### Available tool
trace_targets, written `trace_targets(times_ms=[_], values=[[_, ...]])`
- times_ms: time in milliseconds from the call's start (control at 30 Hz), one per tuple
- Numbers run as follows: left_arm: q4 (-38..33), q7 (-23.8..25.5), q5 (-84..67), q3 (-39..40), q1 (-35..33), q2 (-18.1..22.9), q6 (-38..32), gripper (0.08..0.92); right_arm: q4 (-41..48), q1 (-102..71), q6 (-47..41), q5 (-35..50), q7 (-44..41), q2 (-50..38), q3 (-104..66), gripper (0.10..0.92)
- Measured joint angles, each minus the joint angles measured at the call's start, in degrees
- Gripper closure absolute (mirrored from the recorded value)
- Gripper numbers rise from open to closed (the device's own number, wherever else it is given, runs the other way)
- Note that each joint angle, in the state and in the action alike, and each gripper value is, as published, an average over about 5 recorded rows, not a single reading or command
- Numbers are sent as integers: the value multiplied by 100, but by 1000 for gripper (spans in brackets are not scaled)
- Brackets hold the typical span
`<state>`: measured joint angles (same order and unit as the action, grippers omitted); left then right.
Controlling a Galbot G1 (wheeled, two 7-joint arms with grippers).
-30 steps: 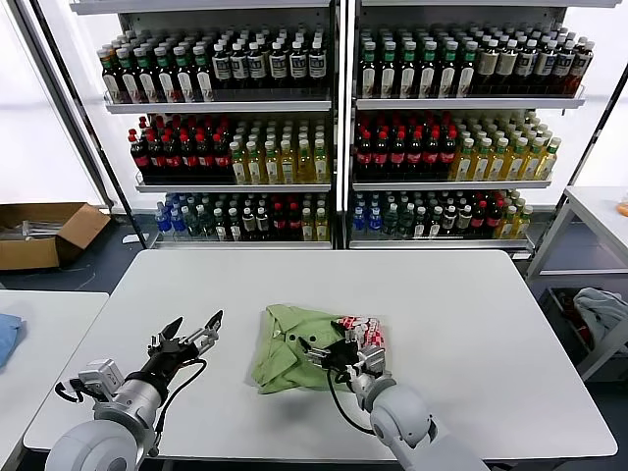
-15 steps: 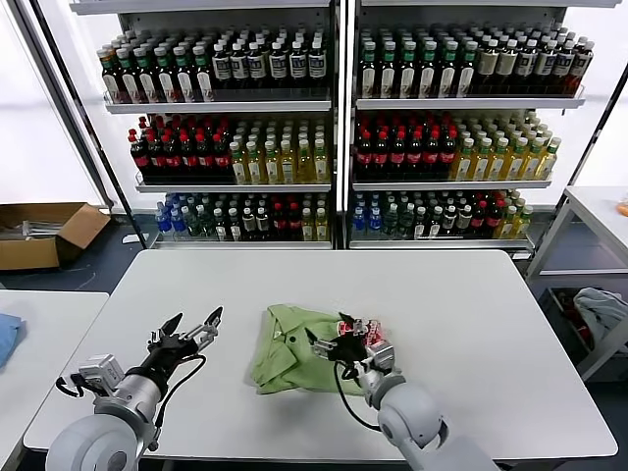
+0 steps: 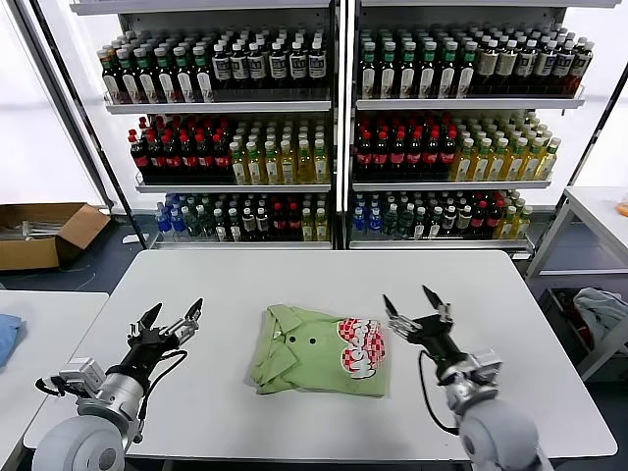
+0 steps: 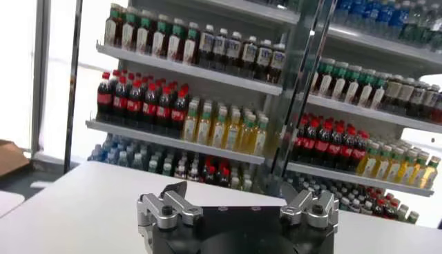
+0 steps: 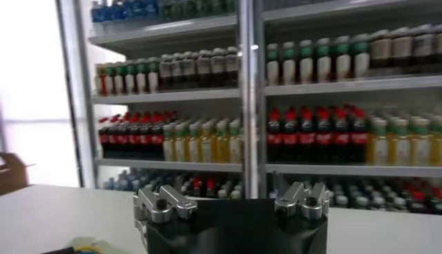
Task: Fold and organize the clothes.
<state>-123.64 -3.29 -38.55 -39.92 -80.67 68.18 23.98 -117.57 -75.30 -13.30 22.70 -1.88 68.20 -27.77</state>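
Observation:
A light green shirt (image 3: pixel 304 349) lies folded in a neat rectangle at the middle of the white table (image 3: pixel 314 285), collar and buttons up, its red-and-white chest print (image 3: pixel 361 346) on the right side. My left gripper (image 3: pixel 169 321) is open and empty, raised over the table left of the shirt. My right gripper (image 3: pixel 416 304) is open and empty, raised just right of the shirt, apart from it. A sliver of the shirt shows at the edge of the right wrist view (image 5: pixel 86 244).
Shelves of bottles (image 3: pixel 334 128) stand behind the table. A cardboard box (image 3: pixel 44 234) lies on the floor at far left. A second table with blue cloth (image 3: pixel 8 334) is at left. A cart with clothes (image 3: pixel 603 314) stands at right.
My right gripper drew away from the shirt's right side and moved right and up, still open. The shirt settled flat with the print showing. My left gripper drew slightly left.

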Motion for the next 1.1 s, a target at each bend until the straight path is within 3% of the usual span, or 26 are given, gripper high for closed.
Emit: trace_targets(times_ms=[433, 1100], values=[[32, 763, 952, -93, -344, 299, -1341, 177, -408, -1546, 555, -112, -466, 386, -1223, 203], [35, 1473, 1416, -527, -579, 587, -1704, 177, -688, -2190, 731, -297, -669, 769, -1663, 203]])
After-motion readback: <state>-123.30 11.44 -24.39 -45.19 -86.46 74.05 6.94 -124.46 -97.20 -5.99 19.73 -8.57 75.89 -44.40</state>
